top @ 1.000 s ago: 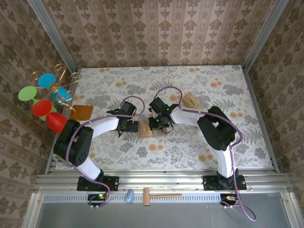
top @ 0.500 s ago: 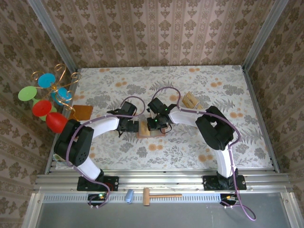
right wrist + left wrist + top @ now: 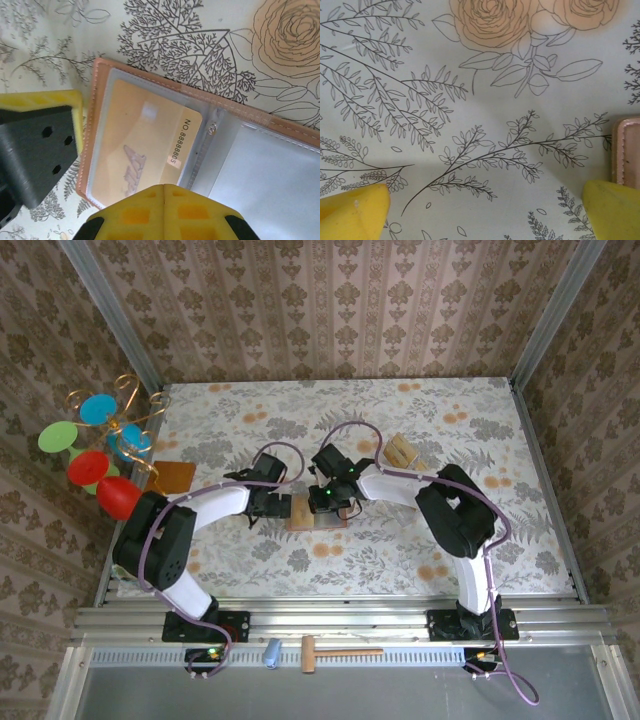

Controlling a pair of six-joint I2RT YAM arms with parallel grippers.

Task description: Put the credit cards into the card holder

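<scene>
One tan-gold card reading "NO. 8888805" sits sleeved inside the open brown leather card holder — my right gripper pinched closed on its edge, my left gripper spread wide beside it.

A flat tan-gold rectangular card, under a clear sleeve of the reddish-brown leather-like wallet, bears the printed text "NO. 8888805" near one short edge.

The bench is seen evenly and brightly lit from above, with only soft shadows cast beneath the arms, while the yellow fingers are rendered out of focus close up and pale glare is caught on the clear sleeves of the card holder.
</scene>
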